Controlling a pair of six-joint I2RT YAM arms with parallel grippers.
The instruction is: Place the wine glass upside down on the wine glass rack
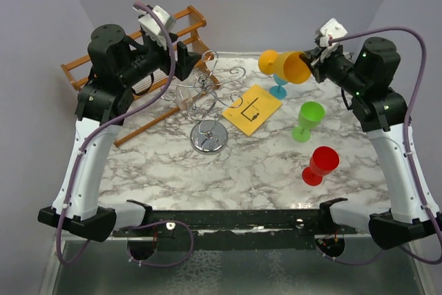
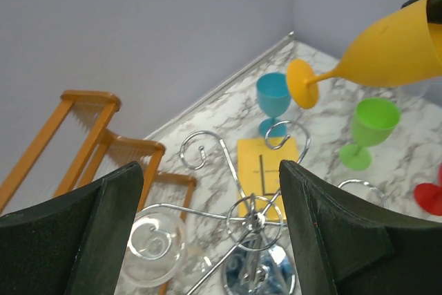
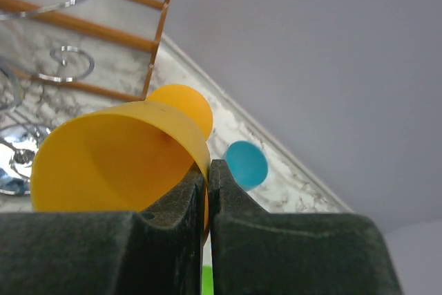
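At upper right, our right gripper (image 1: 314, 60) pinches the rim of the orange glass (image 1: 286, 65), tilted sideways; at upper left, our left gripper (image 1: 192, 60) hangs open over the rack (image 1: 210, 98).

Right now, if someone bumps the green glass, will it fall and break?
It probably tips easily: the green glass stands upright, a wide bowl on a thin stem. It looks like opaque plastic, so likely light and unlikely to shatter.
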